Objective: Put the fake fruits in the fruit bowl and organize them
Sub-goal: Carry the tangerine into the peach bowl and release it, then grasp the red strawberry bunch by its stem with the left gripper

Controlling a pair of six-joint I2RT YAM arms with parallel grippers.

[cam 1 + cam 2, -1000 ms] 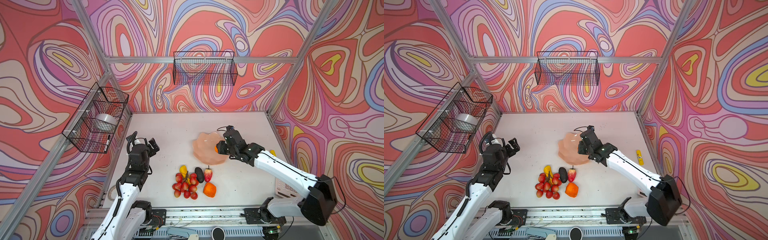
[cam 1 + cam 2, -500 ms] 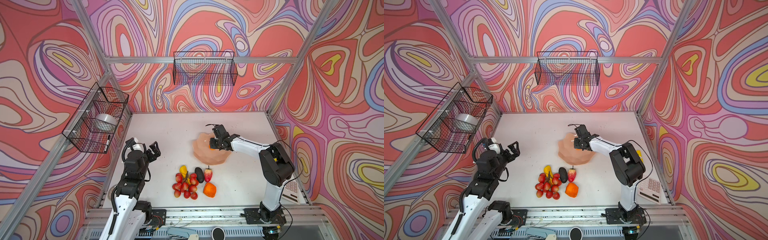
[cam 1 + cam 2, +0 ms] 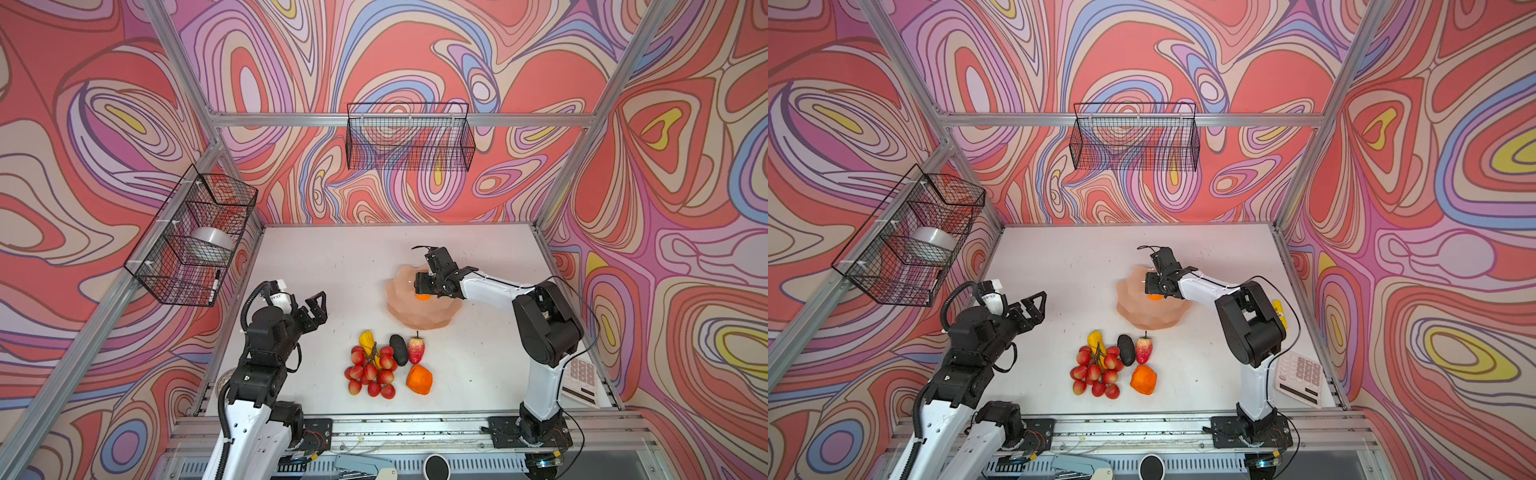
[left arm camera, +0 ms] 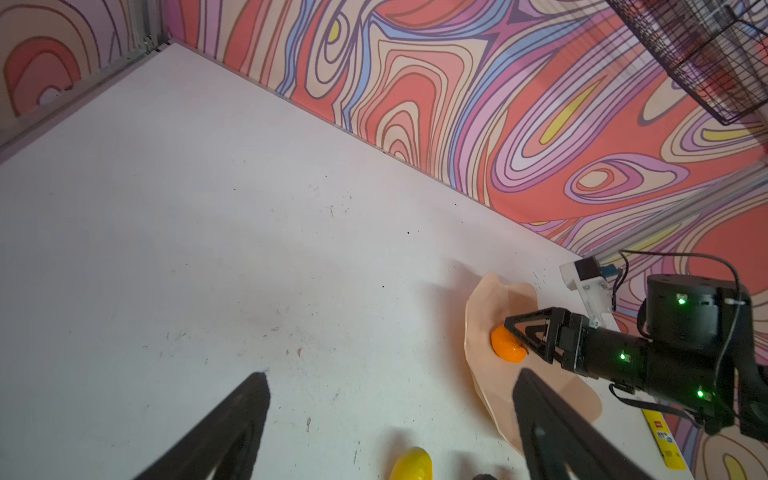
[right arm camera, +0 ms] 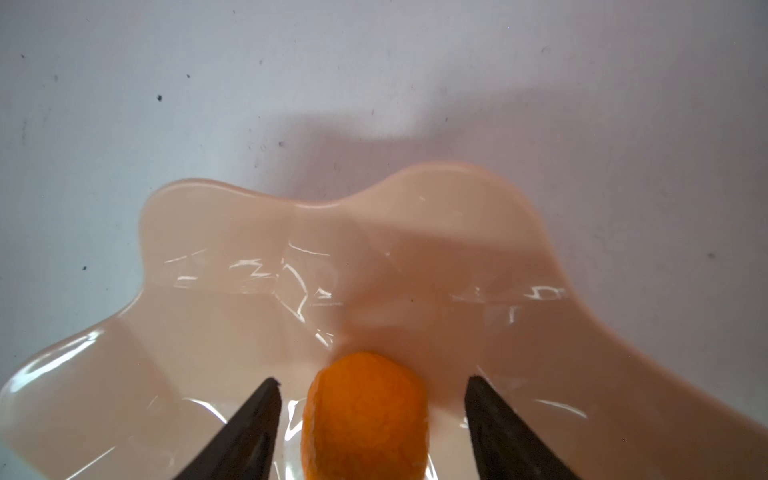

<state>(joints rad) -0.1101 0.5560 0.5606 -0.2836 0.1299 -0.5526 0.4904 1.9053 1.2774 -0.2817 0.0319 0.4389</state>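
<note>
The fruit bowl point(image 3: 419, 316) is a wide, shallow, glossy peach-pink dish with faceted sides and a wavy, petal-like rim, and it sits directly under the right gripper point(image 5: 372, 379). That gripper hangs low over the bowl with its jaws parted; a small orange fruit point(image 5: 365, 415) with a dimpled skin lies on the bowl's floor between the two black fingers point(image 5: 249, 424), with a clear gap on either side, so nothing is gripped. The left gripper point(image 4: 390, 374) is spread wide and holds nothing, hovering above bare table well away from the bowl. The other fruits lie in a cluster on the table, between the two grippers and nearer the arms' bases than either. There is one red berry bunch point(image 3: 371, 372) on a dark stem, its berries too crowded to count surely. Touching it is one yellow-orange oblong point(image 3: 366, 337). Beside them are one blackish oval point(image 3: 398, 350) and one red strawberry-like fruit point(image 3: 416, 350). A second, larger orange fruit point(image 3: 419, 379) completes the cluster. That makes two orange fruits in all, one in the bowl, and one bowl.
</note>
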